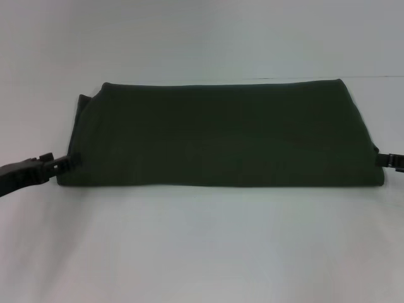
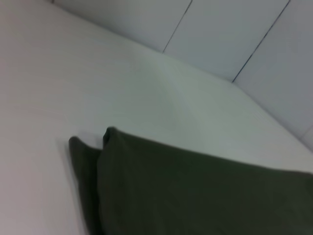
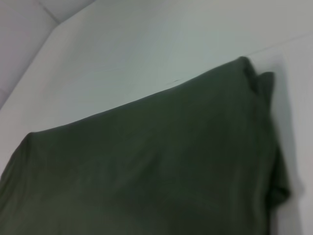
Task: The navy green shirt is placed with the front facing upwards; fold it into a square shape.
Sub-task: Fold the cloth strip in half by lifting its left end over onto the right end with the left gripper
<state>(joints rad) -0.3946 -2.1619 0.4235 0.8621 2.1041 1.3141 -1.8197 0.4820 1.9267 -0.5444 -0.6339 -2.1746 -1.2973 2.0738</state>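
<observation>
Where the white surface (image 1: 202,252) fills the head view, the shirt (image 1: 221,136) lies at its centre as a wide, flat band folded over on itself, plain dark green side up, with no lettering showing. Its long edges run from nine o'clock to three o'clock; the near edge is straight, and at the ten o'clock corner a lower layer pokes out a little past the upper one.

At about eight o'clock of the cloth, the left pincer (image 1: 68,161) reaches in from the picture's left edge and its tip is over the shirt's near left corner; it is spread open above the hem there, not pinching the cloth. At about three o'clock, the right pincer (image 1: 392,161) shows only as a small black part touching the shirt's right end, and whether it is spread or closed cannot be told.

Seen from the left wrist, the shirt (image 2: 195,191) shows two stacked layers at its corner. Seen from the right wrist, the shirt (image 3: 146,166) lies smooth, with a small bunched fold at one far corner
</observation>
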